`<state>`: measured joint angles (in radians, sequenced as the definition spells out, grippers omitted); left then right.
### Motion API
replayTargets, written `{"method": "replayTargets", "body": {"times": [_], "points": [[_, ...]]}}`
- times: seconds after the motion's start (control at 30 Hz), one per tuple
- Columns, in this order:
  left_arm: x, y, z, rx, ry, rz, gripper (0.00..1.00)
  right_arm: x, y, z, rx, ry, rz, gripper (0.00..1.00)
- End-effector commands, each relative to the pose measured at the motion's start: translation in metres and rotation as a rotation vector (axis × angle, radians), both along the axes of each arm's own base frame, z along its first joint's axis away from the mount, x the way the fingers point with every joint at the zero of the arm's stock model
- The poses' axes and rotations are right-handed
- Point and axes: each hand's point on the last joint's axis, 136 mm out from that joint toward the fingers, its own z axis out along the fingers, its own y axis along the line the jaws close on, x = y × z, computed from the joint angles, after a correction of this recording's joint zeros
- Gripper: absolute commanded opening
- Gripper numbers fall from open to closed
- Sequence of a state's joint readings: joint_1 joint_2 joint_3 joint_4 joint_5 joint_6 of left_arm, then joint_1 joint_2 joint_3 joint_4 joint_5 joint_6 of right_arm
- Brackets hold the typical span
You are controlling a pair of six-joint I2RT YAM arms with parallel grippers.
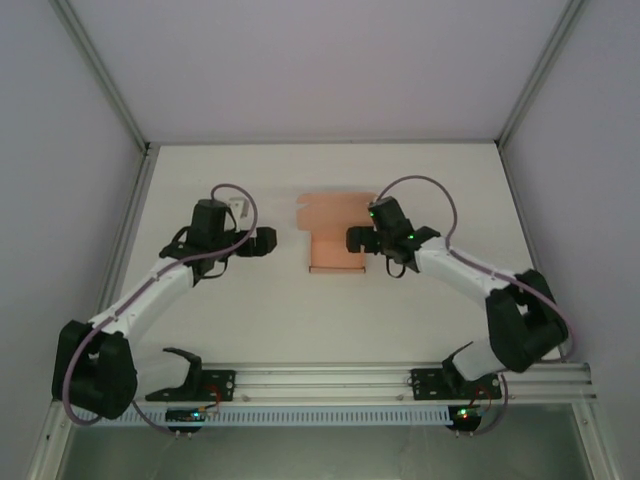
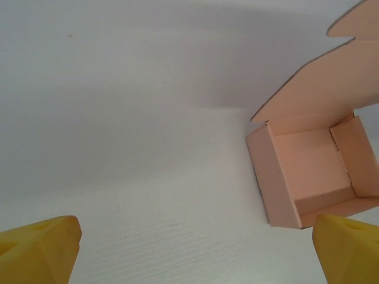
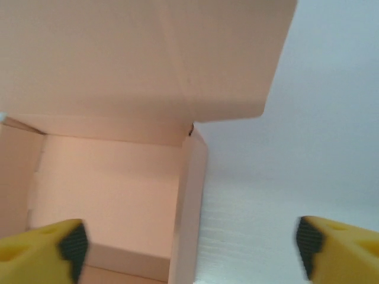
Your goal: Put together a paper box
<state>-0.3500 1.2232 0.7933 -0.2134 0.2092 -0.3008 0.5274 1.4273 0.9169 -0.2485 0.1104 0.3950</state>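
Observation:
The paper box (image 1: 335, 250) is a salmon-pink open tray in the middle of the table, with its lid flap (image 1: 333, 211) lying back toward the far side. My right gripper (image 1: 357, 238) is at the box's right side, open. In the right wrist view the box's right wall (image 3: 188, 201) stands between the spread yellow fingertips (image 3: 41, 251), one over the box's inside (image 3: 112, 189) and one outside, neither touching it. My left gripper (image 1: 264, 243) hangs open to the left of the box, apart from it. The left wrist view has the box (image 2: 311, 171) off to the right.
The white table (image 1: 250, 320) is walled by pale panels on the left, right and back. An aluminium rail (image 1: 400, 378) with both arm bases runs along the near edge. A small white fitting (image 1: 240, 209) sits near the left arm's wrist.

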Motion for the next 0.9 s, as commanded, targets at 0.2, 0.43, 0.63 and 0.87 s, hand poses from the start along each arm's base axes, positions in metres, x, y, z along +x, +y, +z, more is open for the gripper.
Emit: {"method": "replayTargets", "body": {"times": [0.2,0.43,0.63,0.87], "points": [[0.035,-0.053,0.033,0.039,-0.102,-0.315,1.0,0.011,-0.006,0.089,-0.069,-0.275,0.37,0.99],[0.051,-0.093,0.031,0.132,-0.099,-0.601,1.0,0.028,0.008,0.091,-0.122,-0.237,0.719,0.99],[0.039,-0.117,0.014,0.217,-0.097,-0.823,0.9,0.054,0.005,0.071,-0.149,-0.148,0.889,0.91],[0.057,-0.113,0.001,0.344,-0.068,-0.807,0.65,0.053,0.004,0.036,-0.166,0.019,1.088,0.62]]}}
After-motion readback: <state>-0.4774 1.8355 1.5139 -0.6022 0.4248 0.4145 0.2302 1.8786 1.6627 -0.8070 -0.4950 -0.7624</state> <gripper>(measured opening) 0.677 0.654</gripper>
